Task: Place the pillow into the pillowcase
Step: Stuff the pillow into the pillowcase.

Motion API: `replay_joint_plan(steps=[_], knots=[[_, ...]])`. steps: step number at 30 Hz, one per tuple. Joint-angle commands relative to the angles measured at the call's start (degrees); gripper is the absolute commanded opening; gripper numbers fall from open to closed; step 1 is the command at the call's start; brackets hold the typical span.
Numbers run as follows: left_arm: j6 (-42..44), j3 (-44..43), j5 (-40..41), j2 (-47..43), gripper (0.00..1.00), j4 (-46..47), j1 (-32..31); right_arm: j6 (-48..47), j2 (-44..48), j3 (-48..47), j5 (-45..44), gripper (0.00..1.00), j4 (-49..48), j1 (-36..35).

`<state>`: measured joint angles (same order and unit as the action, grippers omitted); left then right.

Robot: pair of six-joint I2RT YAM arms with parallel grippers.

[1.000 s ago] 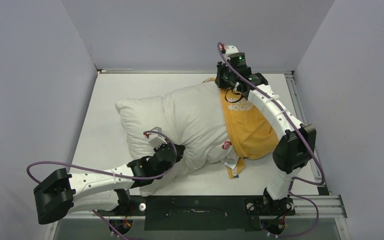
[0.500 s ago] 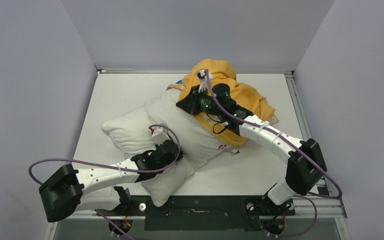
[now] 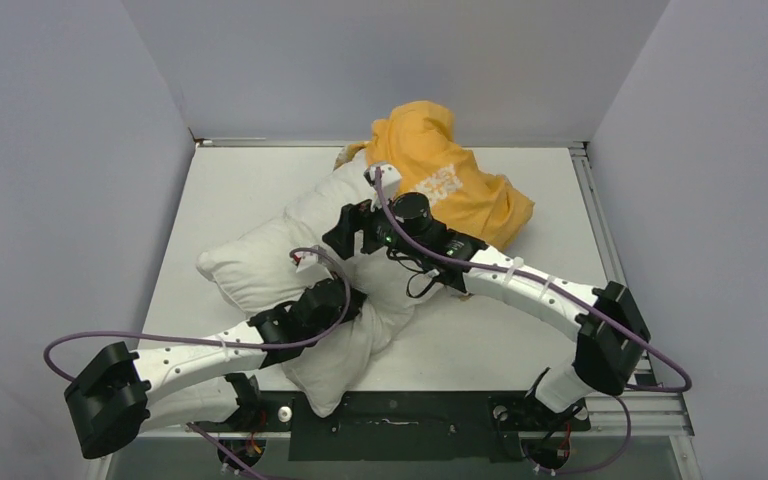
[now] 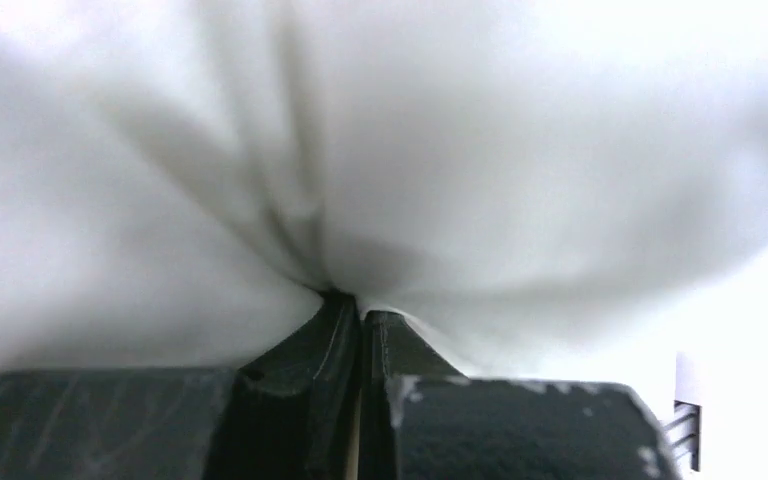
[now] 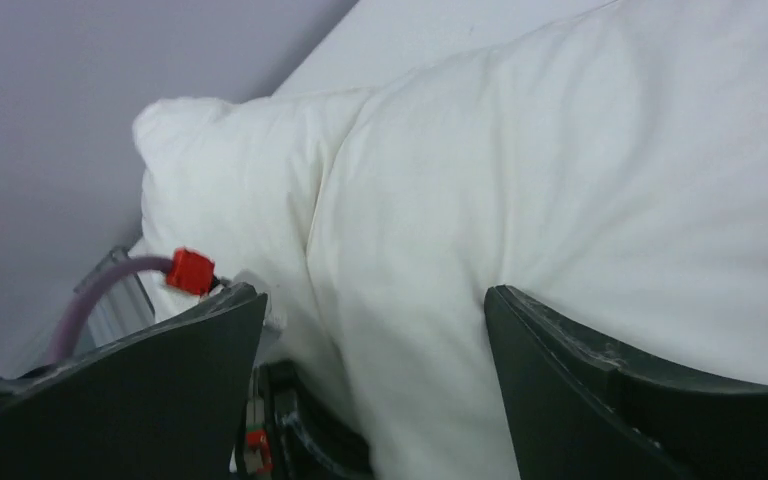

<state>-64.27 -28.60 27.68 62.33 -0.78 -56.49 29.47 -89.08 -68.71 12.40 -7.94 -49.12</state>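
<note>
Two jobs | left gripper (image 4: 360, 312) pinched tight on the pillow (image 3: 260, 262), likely to keep it steady | right gripper (image 5: 372, 300) hung open, holding nothing | pillowcase (image 3: 460, 190) sat bunched at the pillow's far end

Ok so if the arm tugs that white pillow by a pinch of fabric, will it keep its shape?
Probably not: the pillow kinks and bends where the left gripper pinches it, fabric bunching into folds. It looks plump, so likely light for its size.
</note>
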Motion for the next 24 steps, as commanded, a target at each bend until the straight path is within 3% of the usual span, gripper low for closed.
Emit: replay_joint_plan(steps=[1,2,3,6,10,17,20,24], knots=[[-0.15,1.68,-2.02,-1.62,0.0,-0.06,0.71,-7.75,8.03,-0.52,-11.31,0.95,18.86,-3.14],[-0.15,1.7,-1.87,-1.96,0.0,-1.01,0.76,-8.21,9.94,0.43,-14.35,0.98,19.66,-2.49],[-0.15,1.7,-1.68,-2.21,0.0,-1.26,0.83,-8.44,11.75,1.85,-16.95,0.93,20.35,-1.61],[-0.15,1.88,-1.45,-2.72,0.0,-1.42,0.93,-7.88,16.84,6.55,-22.45,0.9,22.91,2.33],[-0.07,1.97,-1.78,-2.69,0.0,-0.95,1.19,-3.94,23.88,17.71,-24.26,0.9,23.53,10.71],[-0.04,2.26,-2.67,-2.64,0.0,-0.41,1.29,2.28,30.69,37.47,-17.5,0.91,17.09,27.26],[-0.15,2.49,-3.09,-2.95,0.0,-0.16,1.29,3.8,28.12,41.24,-10.43,0.92,11.93,34.28],[0.02,2.51,-3.52,-3.33,0.0,-0.17,1.29,2.79,19.81,41.16,-7.08,0.93,4.88,37.09]])
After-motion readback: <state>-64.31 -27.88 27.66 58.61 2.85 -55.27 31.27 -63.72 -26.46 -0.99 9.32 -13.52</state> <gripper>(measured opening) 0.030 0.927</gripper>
